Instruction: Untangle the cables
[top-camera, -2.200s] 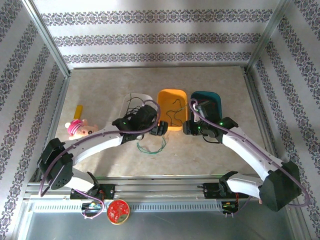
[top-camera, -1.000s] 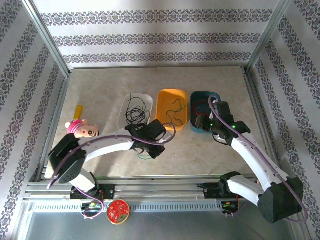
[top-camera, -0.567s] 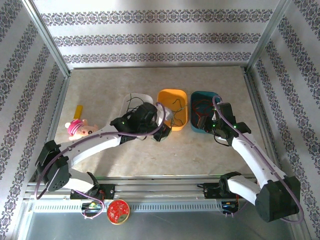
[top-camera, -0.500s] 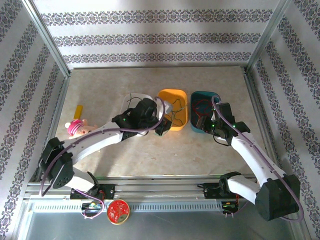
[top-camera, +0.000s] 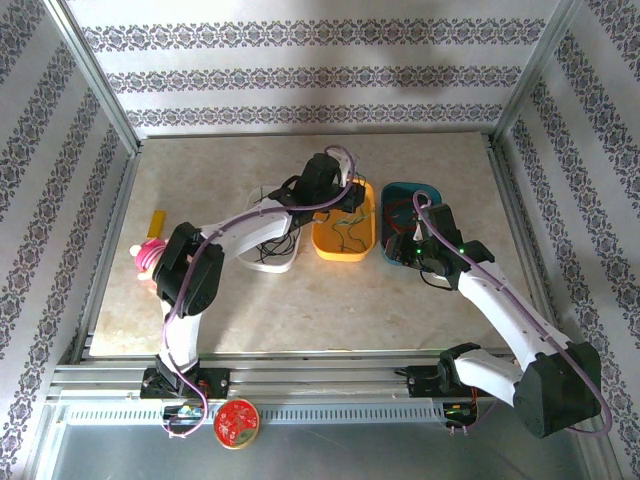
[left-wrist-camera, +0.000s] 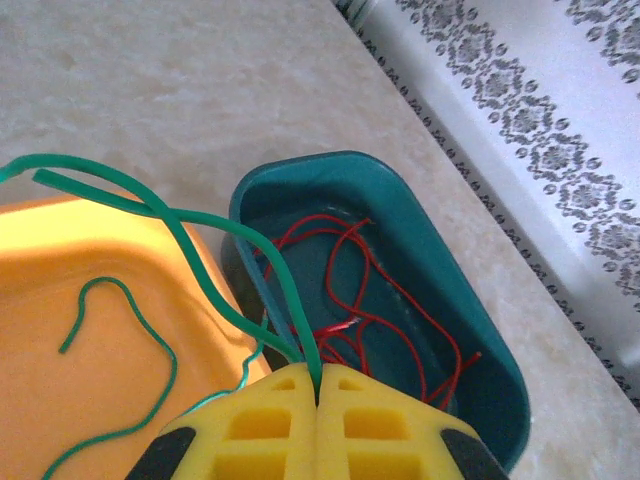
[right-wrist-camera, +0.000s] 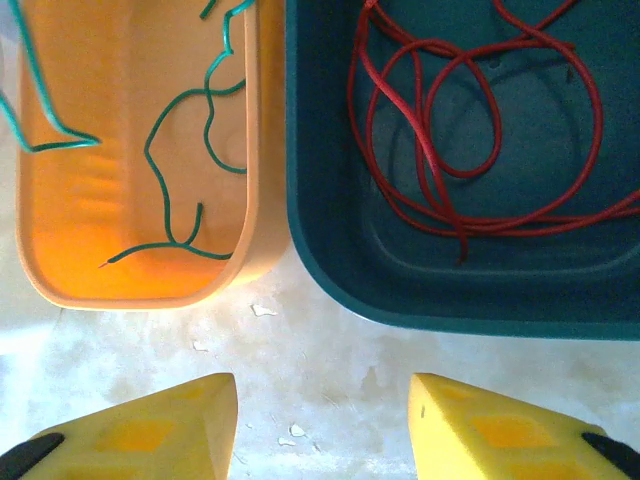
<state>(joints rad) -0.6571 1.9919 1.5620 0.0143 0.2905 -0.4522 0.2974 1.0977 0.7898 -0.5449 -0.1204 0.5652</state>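
- We see the left gripper (left-wrist-camera: 318, 395) clamped on the green cable (left-wrist-camera: 190, 240), which runs toward ten o'clock into the orange tray (left-wrist-camera: 40, 380).
- Seconds ago that cable lay on the tabletop (right-wrist-camera: 330, 350) at six o'clock of the trays. Now it hangs over its tray, so we judge the sorting nearly done.
- The right gripper (right-wrist-camera: 325, 420) stands open and empty, with the red cable (right-wrist-camera: 440, 170) in the teal tray (right-wrist-camera: 330, 250) at one o'clock.

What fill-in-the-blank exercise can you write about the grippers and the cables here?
The left gripper is ___ on the green cable.
The right gripper is ___, holding nothing.
The red cable lies in the teal tray, to the ___ of the orange tray in the top view.
Missing words: shut; open; right.
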